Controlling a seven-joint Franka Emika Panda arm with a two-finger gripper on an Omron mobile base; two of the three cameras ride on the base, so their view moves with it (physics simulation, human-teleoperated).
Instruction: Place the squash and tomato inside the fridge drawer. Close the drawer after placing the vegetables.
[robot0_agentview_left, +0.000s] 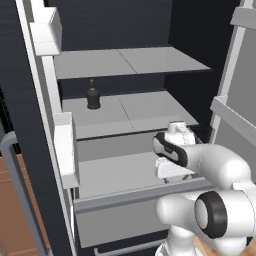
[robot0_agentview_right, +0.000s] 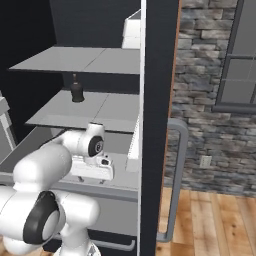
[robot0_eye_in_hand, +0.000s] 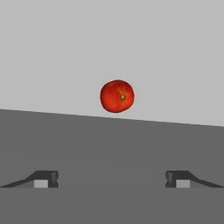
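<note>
Gripper (robot0_eye_in_hand: 112, 179) wide open over the drawer (robot0_agentview_left: 125, 172), tomato (robot0_eye_in_hand: 117, 96) lying free below; I reckon squash comes next.

The tomato (robot0_eye_in_hand: 117, 96) looked glossy and smooth against the matt grey fridge drawer (robot0_eye_in_hand: 109, 48). The floor (robot0_agentview_right: 210, 220) was wood plank, the wall (robot0_agentview_right: 205, 85) rough stone, the arm (robot0_agentview_left: 220, 170) smooth white plastic.
</note>
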